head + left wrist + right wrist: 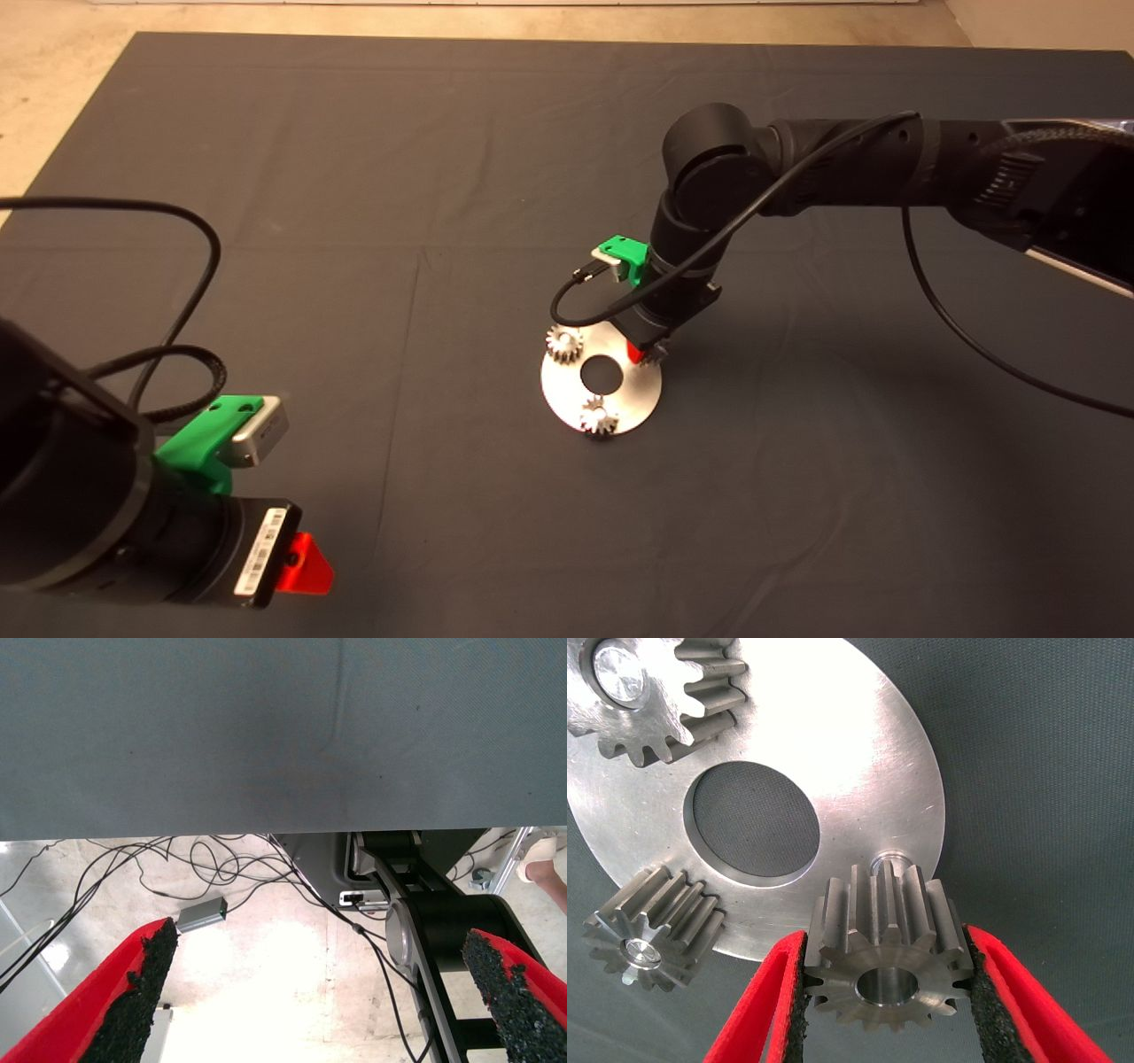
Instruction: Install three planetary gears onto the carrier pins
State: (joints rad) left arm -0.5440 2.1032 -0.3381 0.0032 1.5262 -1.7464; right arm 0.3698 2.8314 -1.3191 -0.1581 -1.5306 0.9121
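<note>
The flat silver carrier disc (567, 390) lies mid-mat; it also shows in the right wrist view (859, 771). Two planetary gears sit on pins: one at the disc's far left (563, 343) (651, 691), one at its near edge (600, 416) (651, 935). My right gripper (644, 354) (888, 997) is shut on the third gear (655, 356) (886, 961), held just above the disc's right rim. The bare third pin (884, 859) stands close beside that gear, apart from it. My left gripper (306, 563) (319, 992) is parked open at the lower left.
The dark mat (354, 221) spreads on all sides of the disc. The right arm's black cable (585, 310) loops over the disc's far side. The left wrist view looks past the mat's edge at floor cables (204, 868) and a person's foot (540, 855).
</note>
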